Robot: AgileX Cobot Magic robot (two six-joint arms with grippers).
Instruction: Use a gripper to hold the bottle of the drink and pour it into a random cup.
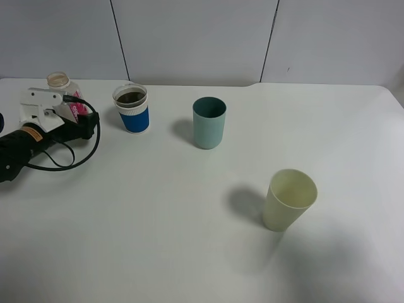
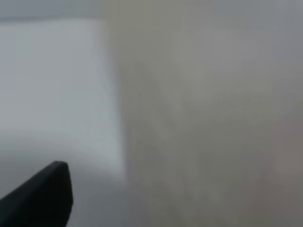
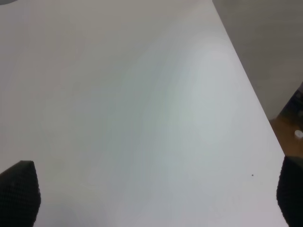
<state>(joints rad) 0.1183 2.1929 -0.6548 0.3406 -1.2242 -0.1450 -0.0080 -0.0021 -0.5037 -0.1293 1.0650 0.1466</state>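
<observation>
The bottle (image 1: 62, 84) stands upright at the far left of the table, pink label showing, its wide neck uncapped. My left gripper (image 1: 71, 108) lies low beside it, jaws about its lower body. In the left wrist view the bottle (image 2: 203, 118) is a close blur, and one dark finger (image 2: 45, 194) stands apart from its edge, so the gripper is open. The cup (image 1: 131, 108), blue below and white at the rim, stands just right of the bottle with brown drink (image 1: 130, 97) inside. My right gripper (image 3: 156, 194) is open over bare table, outside the exterior high view.
A teal tumbler (image 1: 209, 122) stands mid-table, right of the cup. A pale yellow-green tumbler (image 1: 289, 199) stands nearer the front right. The right wrist view shows the table's edge (image 3: 246, 80) with floor beyond it. Black cables (image 1: 76, 151) loop from the left arm.
</observation>
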